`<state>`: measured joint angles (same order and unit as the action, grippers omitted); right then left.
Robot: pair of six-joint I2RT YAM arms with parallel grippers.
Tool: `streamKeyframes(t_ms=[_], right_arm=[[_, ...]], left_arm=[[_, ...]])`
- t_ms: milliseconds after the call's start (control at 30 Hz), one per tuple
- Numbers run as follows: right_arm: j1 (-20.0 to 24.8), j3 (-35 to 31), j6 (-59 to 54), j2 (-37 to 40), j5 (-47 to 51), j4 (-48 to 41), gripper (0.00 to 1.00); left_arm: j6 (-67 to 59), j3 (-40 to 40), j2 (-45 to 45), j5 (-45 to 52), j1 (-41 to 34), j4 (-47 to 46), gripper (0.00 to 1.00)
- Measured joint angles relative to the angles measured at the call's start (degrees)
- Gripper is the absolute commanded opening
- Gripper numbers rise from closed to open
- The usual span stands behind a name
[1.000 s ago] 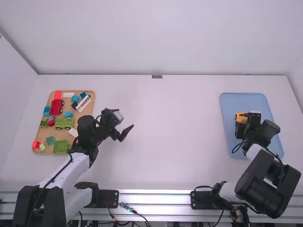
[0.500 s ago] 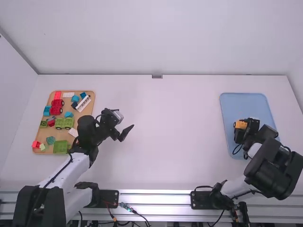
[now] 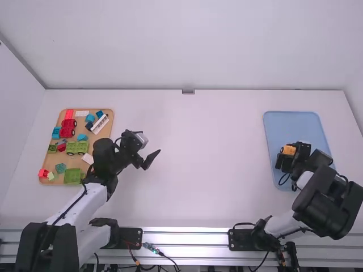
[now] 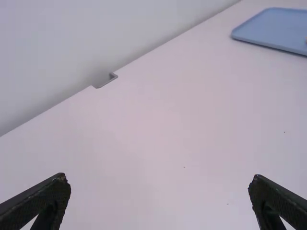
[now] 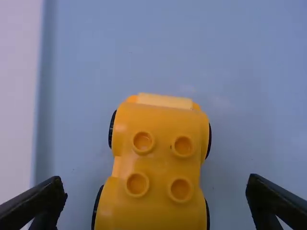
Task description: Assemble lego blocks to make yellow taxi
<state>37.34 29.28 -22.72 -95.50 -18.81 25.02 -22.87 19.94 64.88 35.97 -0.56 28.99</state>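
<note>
Over the blue tray (image 3: 292, 122), right tool (image 5: 157, 183) straddles the yellow wheeled base (image 5: 158, 165), fingers wide, one each side, touching neither flank. Base upright on its wheels, four studs bare. Step in hand looks like setting the base down and letting go; next move probably a straight lift clear, so the studs can take an upper block. Contact beneath the wheels hard to judge from above, though it seems seated. Left tool (image 4: 159, 182) wide and empty above the white surface (image 3: 215, 158), beside the wooden board (image 3: 104, 134) with its mixed blocks (image 3: 77, 148). Against a second ago: base nearer the right arm's mount; right fingers spread farther than half a second back. Left arm unchanged.
</note>
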Motion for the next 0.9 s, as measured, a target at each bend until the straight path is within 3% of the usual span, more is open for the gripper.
streamKeyframes(t_ms=[200, 433, 633, 900], right_arm=[[-1.31, 0.00, 2.34, 3.39, 1.03, -2.08, 0.99], [-4.98, 0.00, 5.88, 16.22, 1.97, -5.92, 0.99], [-10.80, 0.00, 8.52, 29.27, 3.15, -11.69, 0.99], [-20.28, 0.00, 9.99, 38.64, 3.34, -16.39, 0.99]], left_arm=[[3.50, 0.02, -0.02, -3.56, 0.00, 0.33, 0.99], [10.58, 1.79, -0.02, -11.32, 0.00, -5.27, 0.99], [16.50, 6.27, 0.00, -18.80, 0.02, -7.28, 0.99], [18.60, 6.51, 0.00, -23.21, 0.02, -3.82, 0.99]])
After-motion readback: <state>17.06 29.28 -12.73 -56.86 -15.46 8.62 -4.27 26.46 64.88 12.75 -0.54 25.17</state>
